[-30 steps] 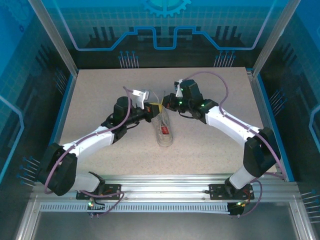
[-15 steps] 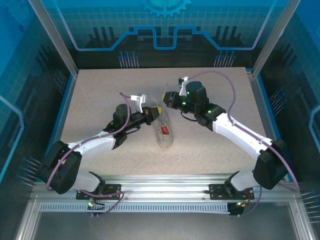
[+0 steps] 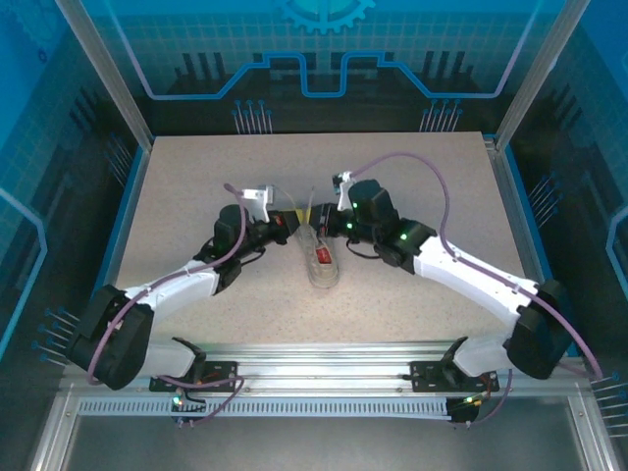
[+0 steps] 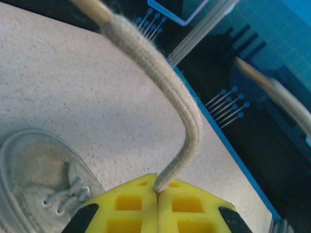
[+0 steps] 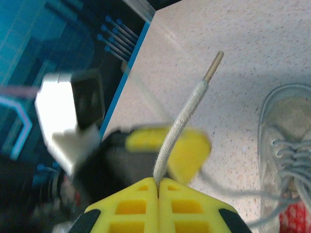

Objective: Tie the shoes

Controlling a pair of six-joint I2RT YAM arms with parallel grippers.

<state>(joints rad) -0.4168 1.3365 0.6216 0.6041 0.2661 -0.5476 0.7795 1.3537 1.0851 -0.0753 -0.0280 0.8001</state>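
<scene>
The left pincer (image 3: 294,217) is pressed shut on one lace (image 4: 187,116), just left of the sneaker (image 3: 322,263). The sneaker lies mid-tabletop (image 3: 186,177), its far end between both pincers. The right pincer (image 3: 328,220) pinches the other lace (image 5: 181,121).

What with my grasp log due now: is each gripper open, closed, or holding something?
Left gripper: closed, pinching one shoelace.
Right gripper: closed, pinching the other shoelace end.
</scene>
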